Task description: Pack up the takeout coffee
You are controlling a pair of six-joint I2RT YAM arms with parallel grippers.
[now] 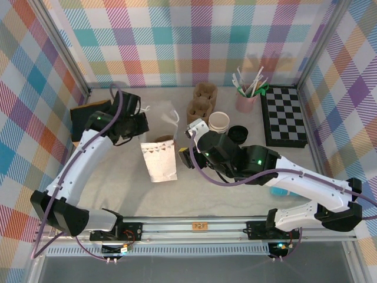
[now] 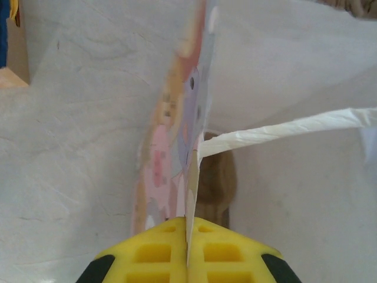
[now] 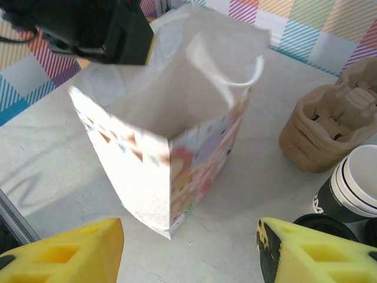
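Left claw (image 2: 188,236) tight on rim of paper bag (image 3: 200,171), right claw (image 3: 189,250) apart beside its near corner

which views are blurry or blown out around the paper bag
Right wrist: the paper bag is washed out by glare, its print faded and soft. Left wrist: the bag edge pinched in the left hand is blurred, apparently too near the lens. Top external: the bag's top and handle are blurred, its front blown out.

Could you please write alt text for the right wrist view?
An open patterned paper bag stands upright, its far rim pinched by the left gripper. The right gripper hovers open before it; cardboard cup carriers sit alongside.
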